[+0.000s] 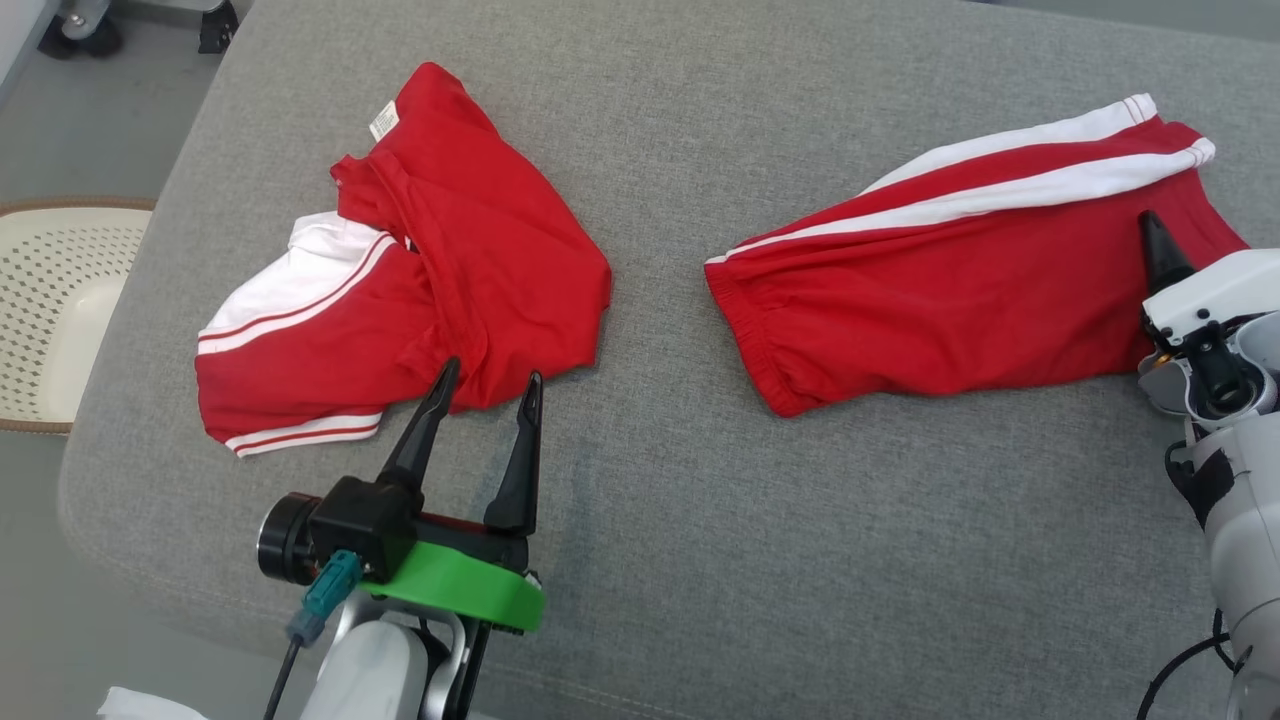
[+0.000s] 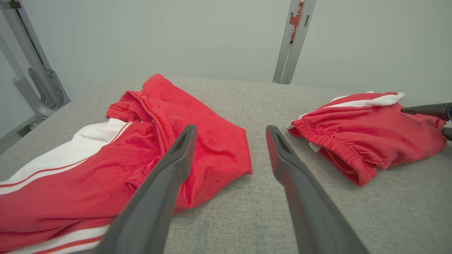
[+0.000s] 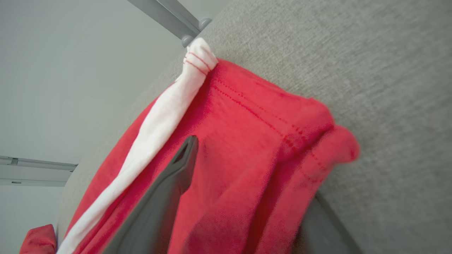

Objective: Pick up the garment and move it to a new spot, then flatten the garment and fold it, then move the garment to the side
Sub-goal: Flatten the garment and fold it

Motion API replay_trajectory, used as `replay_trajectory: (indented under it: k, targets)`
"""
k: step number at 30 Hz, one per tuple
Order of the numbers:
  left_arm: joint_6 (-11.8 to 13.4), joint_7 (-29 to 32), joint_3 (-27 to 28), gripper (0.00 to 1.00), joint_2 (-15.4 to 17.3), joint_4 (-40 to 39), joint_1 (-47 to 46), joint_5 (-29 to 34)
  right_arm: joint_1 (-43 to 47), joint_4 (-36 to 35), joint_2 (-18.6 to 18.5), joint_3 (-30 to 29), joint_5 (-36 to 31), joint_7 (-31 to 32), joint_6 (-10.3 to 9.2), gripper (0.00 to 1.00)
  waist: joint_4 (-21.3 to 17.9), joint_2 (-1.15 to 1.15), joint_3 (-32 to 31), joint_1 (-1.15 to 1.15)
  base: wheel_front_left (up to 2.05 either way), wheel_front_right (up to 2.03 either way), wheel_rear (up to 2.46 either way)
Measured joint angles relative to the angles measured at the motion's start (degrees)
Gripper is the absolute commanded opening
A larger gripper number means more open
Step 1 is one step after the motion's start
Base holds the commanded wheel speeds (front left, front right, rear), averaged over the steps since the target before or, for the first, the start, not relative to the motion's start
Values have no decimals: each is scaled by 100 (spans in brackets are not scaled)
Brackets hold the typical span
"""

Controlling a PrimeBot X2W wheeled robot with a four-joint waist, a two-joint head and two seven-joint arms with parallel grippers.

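A garment, red shorts point(image 1: 960, 300) with white side stripes, lies flat on the right of the grey padded surface point(image 1: 650, 520). My right gripper point(image 1: 1165, 260) is at the shorts' leg end point(image 3: 268, 141), open, one finger point(image 3: 176, 176) on top of the cloth and the other partly under its edge. A second red and white garment, a crumpled shirt point(image 1: 430, 260), lies on the left. My left gripper point(image 1: 492, 375) stands open at the shirt's near edge point(image 2: 212, 158), holding nothing. In the left wrist view the left gripper point(image 2: 231, 130) points between the two garments, shorts point(image 2: 367, 134) to its right.
A beige perforated basket point(image 1: 50, 300) stands on the floor off the surface's left edge. Caster wheels point(image 1: 85, 30) show at the far left corner. Grey metal frame posts point(image 2: 293, 42) rise behind the surface. Bare grey fabric lies between the garments and along the near edge.
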Motion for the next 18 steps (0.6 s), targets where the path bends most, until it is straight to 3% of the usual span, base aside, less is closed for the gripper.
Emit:
replay_trajectory:
  k: [8,9,10,18]
  targets:
    - [43,0,-85,100,0,20,-40,-23,-358,291,-130,96,-68,21,-1,100,82,0,130,0,0,0,0]
    - [44,0,-91,100,0,26,-47,-26,-382,321,-135,123,-100,15,-1,58,80,0,131,0,0,0,0]
    - [48,0,-97,100,0,33,-52,-27,-397,347,-144,152,-109,2,0,0,76,0,131,0,0,0,0]
    - [65,0,-80,100,-1,107,-61,-27,-419,463,-120,292,-142,-388,0,0,1,0,51,0,0,0,0]
